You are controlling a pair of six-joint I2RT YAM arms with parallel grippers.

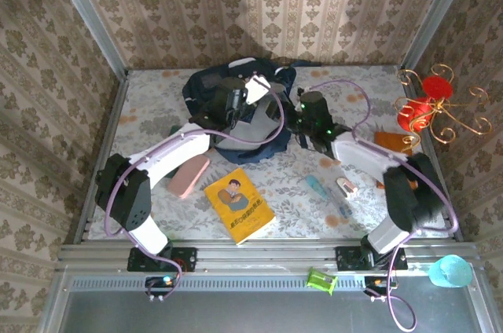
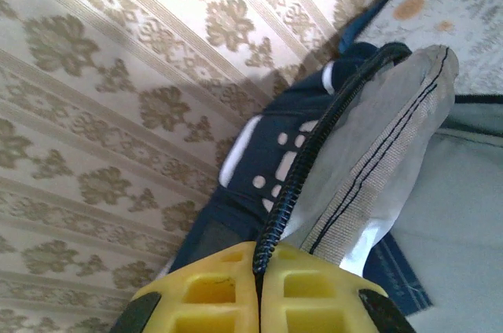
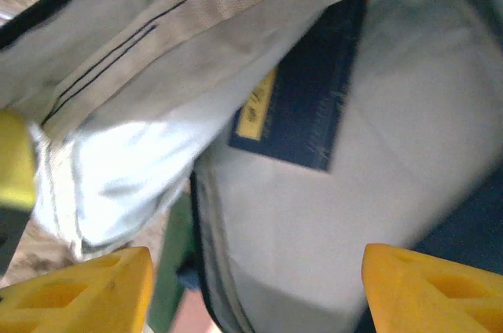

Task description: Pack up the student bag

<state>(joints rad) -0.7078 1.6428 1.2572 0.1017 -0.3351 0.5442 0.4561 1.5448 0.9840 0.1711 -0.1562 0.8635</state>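
Note:
The student bag [image 1: 212,85], dark navy, lies at the back middle of the table with its mouth held open. My left gripper [image 1: 248,93] is shut on the bag's black zip edge [image 2: 295,184], lifting the pale grey-lined flap [image 2: 385,137]. The yellow fingers [image 2: 204,294] meet on the zip, and the bag's white-and-grey patch [image 2: 271,168] shows behind them. My right gripper [image 1: 297,118] stands open at the bag's mouth, facing the grey lining [image 3: 369,215] and a navy label [image 3: 306,105] inside. Its fingertips [image 3: 78,290] are wide apart with nothing between them.
A yellow book [image 1: 238,204] and a pink case [image 1: 189,175] lie in front of the bag. A teal pen [image 1: 316,185], a small capped item [image 1: 345,187] and an orange object [image 1: 395,142] lie right. A gold stand with red cups [image 1: 428,105] is far right.

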